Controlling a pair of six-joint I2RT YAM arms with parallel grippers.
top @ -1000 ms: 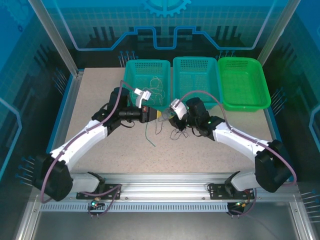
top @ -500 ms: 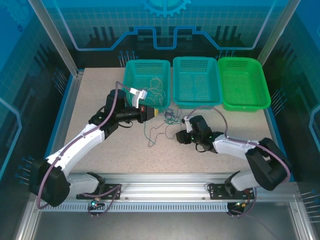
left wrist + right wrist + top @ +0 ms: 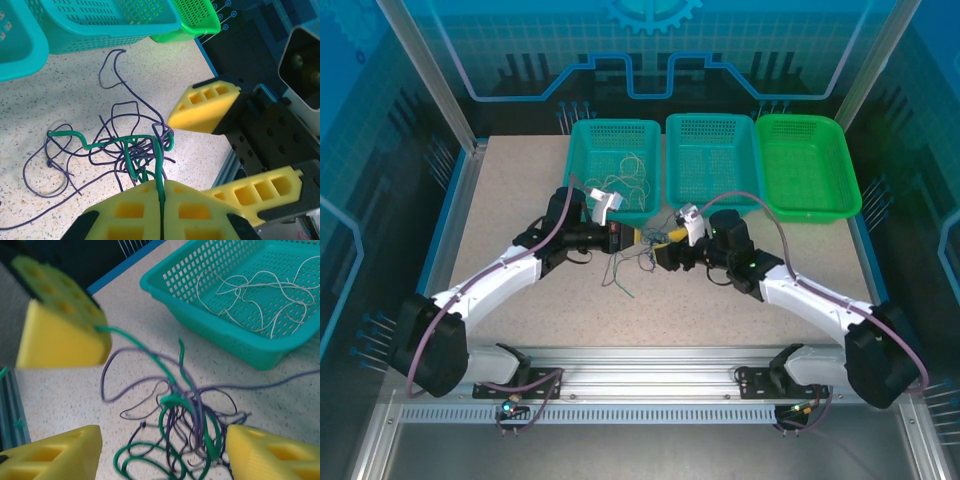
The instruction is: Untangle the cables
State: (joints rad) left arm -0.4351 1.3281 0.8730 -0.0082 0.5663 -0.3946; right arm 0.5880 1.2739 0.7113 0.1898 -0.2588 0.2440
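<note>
Yellow pads [image 3: 135, 210] of the left gripper [image 3: 161, 192] are pressed together on the green cable [image 3: 159, 167]; the right gripper [image 3: 165, 455] has its jaws spread over the tangle [image 3: 135, 150] on the speckled table [image 3: 60, 100]. Best it closes on one purple strand [image 3: 126, 104] and draws away slowly: such thin, curly wire snags. Beyond, pale strands [image 3: 252, 292] lie in the teal mesh basket [image 3: 210, 332].

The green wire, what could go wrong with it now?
The left hand pinches the green cable, which threads through purple cables; pulling may tighten the knot. The open right hand straddles the tangle, so closing might grab both colours together.
</note>
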